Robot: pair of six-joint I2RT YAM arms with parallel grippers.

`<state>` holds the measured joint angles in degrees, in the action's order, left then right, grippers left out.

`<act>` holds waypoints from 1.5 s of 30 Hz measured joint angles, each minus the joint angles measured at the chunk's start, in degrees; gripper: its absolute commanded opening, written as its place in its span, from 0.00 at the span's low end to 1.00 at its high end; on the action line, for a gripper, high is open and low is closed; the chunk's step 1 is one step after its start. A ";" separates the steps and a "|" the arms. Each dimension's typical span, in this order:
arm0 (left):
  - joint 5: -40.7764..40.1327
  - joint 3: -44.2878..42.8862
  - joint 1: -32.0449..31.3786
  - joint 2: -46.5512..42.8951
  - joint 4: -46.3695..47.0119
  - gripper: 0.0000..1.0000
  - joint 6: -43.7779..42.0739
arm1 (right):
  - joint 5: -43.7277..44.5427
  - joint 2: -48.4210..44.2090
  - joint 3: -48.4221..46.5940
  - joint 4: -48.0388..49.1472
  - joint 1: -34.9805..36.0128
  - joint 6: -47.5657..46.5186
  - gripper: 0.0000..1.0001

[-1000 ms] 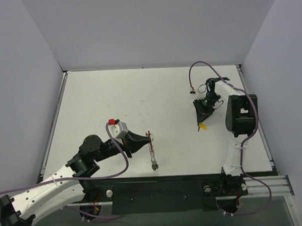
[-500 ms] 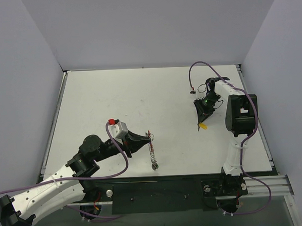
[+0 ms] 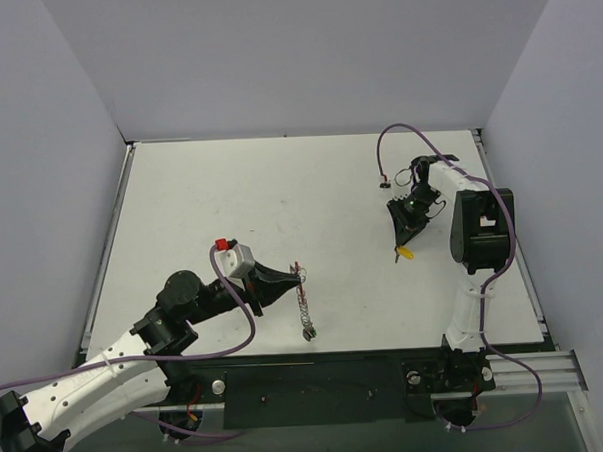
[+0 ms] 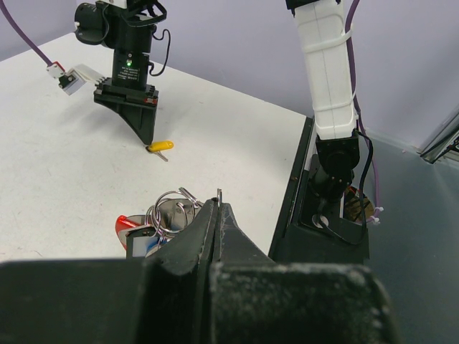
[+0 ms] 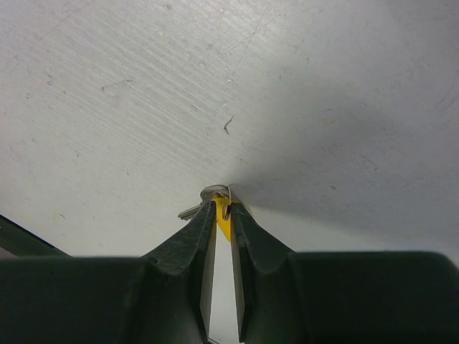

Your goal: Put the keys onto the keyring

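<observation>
Top external, pale-walled table (image 3: 231,209): left jaws grip keyring (image 3: 304,304), right jaws part open around yellow key (image 3: 407,250).

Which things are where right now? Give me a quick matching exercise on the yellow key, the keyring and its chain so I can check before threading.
Things:
1. yellow key
2. keyring
3. chain

Places:
A. trailing from the ring toward the near edge of the table
B. gripped at the tip of the shut left gripper
C. on the table, between the fingers of the right gripper

Pairs: 1-C, 2-B, 3-A
</observation>
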<state>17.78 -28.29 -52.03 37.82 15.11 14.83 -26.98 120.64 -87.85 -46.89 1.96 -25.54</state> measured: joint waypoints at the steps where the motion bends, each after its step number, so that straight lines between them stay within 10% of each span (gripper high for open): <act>1: 0.00 0.00 0.00 0.00 0.00 0.00 0.00 | 0.00 0.00 0.00 0.00 0.00 0.00 0.10; 45: 0.00 0.00 0.00 0.00 -0.02 0.00 0.00 | 1.44 0.00 0.00 0.70 1.03 1.38 0.00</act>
<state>17.78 -28.29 -52.03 37.82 15.09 14.83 -25.54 120.64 -87.85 -46.19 2.98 -24.16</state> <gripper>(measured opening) 0.017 0.005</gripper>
